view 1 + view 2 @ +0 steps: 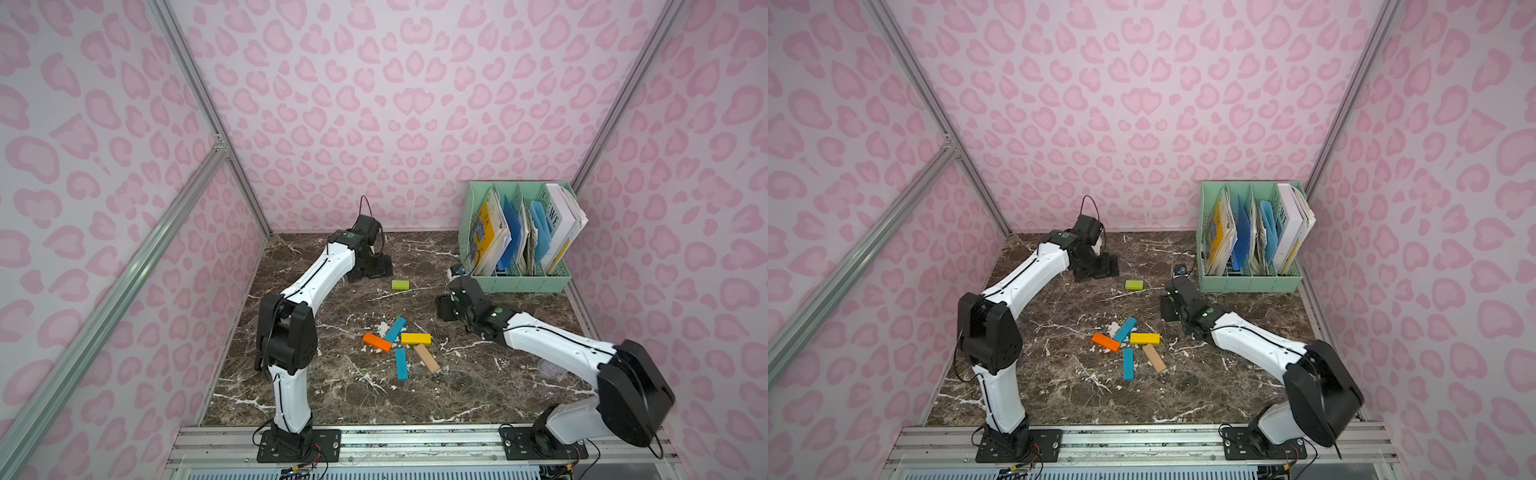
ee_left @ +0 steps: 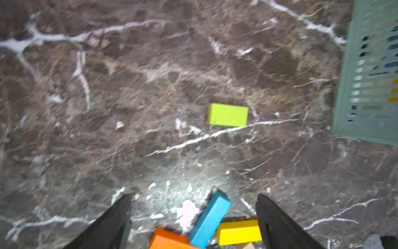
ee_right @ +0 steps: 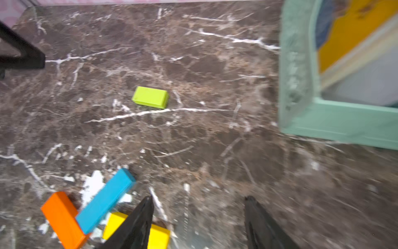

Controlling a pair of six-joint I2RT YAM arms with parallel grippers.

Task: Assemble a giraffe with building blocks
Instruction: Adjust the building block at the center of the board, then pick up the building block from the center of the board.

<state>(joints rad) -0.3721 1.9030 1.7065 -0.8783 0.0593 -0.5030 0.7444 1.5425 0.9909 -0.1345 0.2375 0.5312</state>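
The dark marble table (image 1: 316, 395) carries everything. The left arm (image 1: 322, 270) reaches to the back of it. The right arm (image 1: 552, 343) stretches from the near right corner toward the middle. A mint-green file rack (image 1: 523, 283) with books stands in the far right corner.

The left hand (image 1: 372, 268) is raised near the table's back edge. The left wrist view shows its fingers (image 2: 112, 224) spread wide, gripping nothing. The right hand (image 1: 444, 309) hangs just in front of the rack's left end. Its fingers (image 3: 137, 222) are parted too, with only table between them.

The building blocks (image 1: 1145, 338) lie flat and loose. Five cluster mid-table:
- an orange block (image 1: 377, 342)
- a slanted blue block (image 1: 395, 329) whose lower end meets the orange one
- a yellow block (image 1: 415, 338) just beside that
- a tan block (image 1: 427, 358)
- a second blue block (image 1: 401, 364), nearer the front

The shorter lime-green block (image 1: 400, 284) lies alone between the two hands, apart from the cluster.
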